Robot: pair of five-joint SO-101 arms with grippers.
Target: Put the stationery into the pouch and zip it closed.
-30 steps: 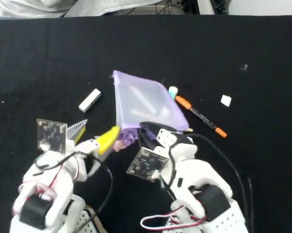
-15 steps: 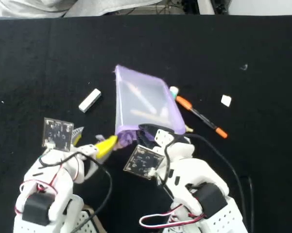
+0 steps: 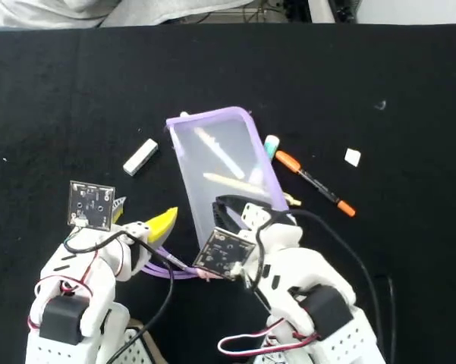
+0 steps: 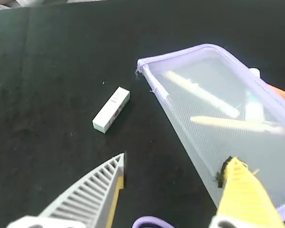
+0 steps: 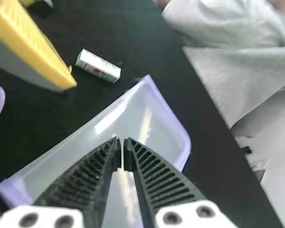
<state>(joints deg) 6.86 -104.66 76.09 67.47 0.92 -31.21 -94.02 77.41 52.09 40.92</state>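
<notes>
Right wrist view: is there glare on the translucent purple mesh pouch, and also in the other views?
Right wrist view: yes, bright reflected streaks cross the translucent purple mesh pouch, but the pale pens inside still show. Left wrist view: even light, two pale pens show through it. High view: faint sheen, the pens visible.

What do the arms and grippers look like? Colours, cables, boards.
Both arms: white shells, black motors, black cables, a bare square camera board at each wrist. Left gripper: one yellow finger, one pale ribbed. Right gripper: two black ribbed fingers on white bases.
</notes>
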